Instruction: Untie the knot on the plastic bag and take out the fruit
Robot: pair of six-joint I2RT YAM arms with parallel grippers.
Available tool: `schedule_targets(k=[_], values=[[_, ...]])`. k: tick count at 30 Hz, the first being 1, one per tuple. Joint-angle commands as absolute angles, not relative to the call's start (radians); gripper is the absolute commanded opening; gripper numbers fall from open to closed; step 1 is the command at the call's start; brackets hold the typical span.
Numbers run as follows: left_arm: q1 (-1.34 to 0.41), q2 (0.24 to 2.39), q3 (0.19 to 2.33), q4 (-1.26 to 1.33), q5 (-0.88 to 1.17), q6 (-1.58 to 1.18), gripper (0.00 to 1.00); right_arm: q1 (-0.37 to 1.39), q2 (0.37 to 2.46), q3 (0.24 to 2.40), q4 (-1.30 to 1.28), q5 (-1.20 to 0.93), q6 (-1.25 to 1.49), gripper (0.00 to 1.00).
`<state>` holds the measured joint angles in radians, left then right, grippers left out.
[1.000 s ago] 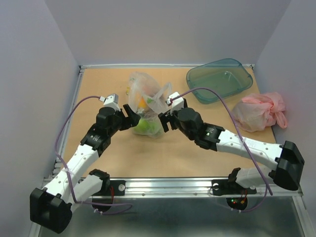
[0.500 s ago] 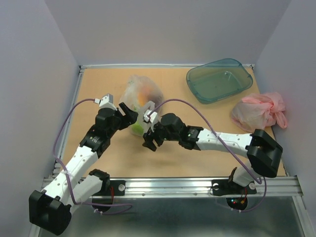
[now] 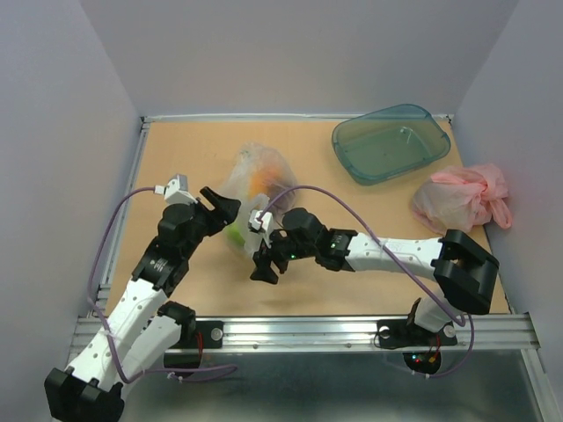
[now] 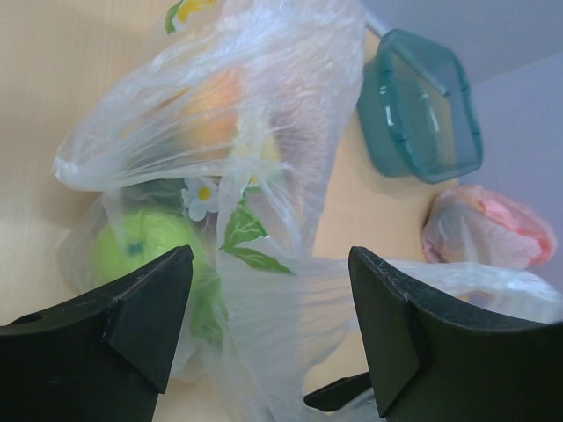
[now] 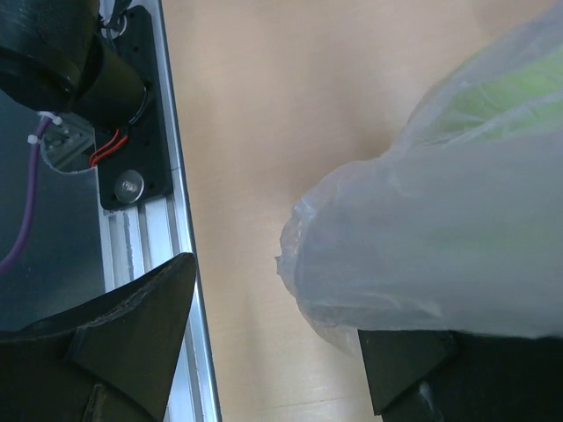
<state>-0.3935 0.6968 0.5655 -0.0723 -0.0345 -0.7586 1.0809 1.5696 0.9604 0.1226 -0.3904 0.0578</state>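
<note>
The plastic bag [image 3: 257, 180] lies mid-table, thin and clear with green leaf print. Inside it show a green round fruit [image 4: 141, 251] and an orange-yellow one [image 4: 211, 110]; the other fruit are hidden. My left gripper [image 3: 225, 211] is open at the bag's left side. In the left wrist view [image 4: 268, 264] a fold of the bag [image 4: 264, 185] hangs between the wide-apart fingers. My right gripper [image 3: 264, 255] is open at the bag's near edge. In the right wrist view [image 5: 281, 352] the bag [image 5: 449, 237] drapes over the right finger [image 5: 413, 369].
A teal tray [image 3: 391, 141] stands at the back right and also shows in the left wrist view [image 4: 422, 105]. A pink plastic bag [image 3: 462, 198] lies at the right edge. The metal rail [image 5: 145, 229] runs along the table's near edge.
My right gripper has swung from the bag's right side round to its near edge, lower but still well above the table. My left arm has drawn back a little leftward. The bag has shifted and flattened.
</note>
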Motion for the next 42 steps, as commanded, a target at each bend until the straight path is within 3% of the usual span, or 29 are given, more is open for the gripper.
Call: schedule_targets(k=[1, 17, 29, 30, 32, 33, 34, 42], values=[[-0.399, 0.627, 0.583, -0.057, -0.083, -0.807, 0.82, 1.086, 1.566, 0.931, 0.158, -0.402, 0.064, 0.75], [-0.4, 0.824, 0.506, 0.097, 0.072, -0.873, 0.8, 1.104, 1.591, 0.94, 0.16, -0.364, 0.057, 0.75], [-0.413, 0.864, 0.374, 0.267, 0.149, -0.96, 0.45, 1.104, 1.58, 0.943, 0.156, -0.307, 0.043, 0.75], [-0.413, 0.868, 0.373, 0.276, 0.15, -0.962, 0.34, 1.104, 1.58, 0.945, 0.156, -0.307, 0.044, 0.75], [-0.413, 0.874, 0.368, 0.293, 0.153, -0.953, 0.21, 1.104, 1.569, 0.943, 0.156, -0.292, 0.046, 0.75], [-0.413, 0.874, 0.371, 0.291, 0.15, -0.943, 0.07, 1.106, 1.559, 0.939, 0.158, -0.282, 0.043, 0.75], [-0.411, 0.873, 0.374, 0.285, 0.146, -0.934, 0.03, 1.108, 1.546, 0.934, 0.158, -0.273, 0.043, 0.75], [-0.413, 0.828, 0.466, 0.072, -0.069, -0.792, 0.0, 1.108, 1.35, 0.952, 0.071, -0.042, 0.011, 0.78]])
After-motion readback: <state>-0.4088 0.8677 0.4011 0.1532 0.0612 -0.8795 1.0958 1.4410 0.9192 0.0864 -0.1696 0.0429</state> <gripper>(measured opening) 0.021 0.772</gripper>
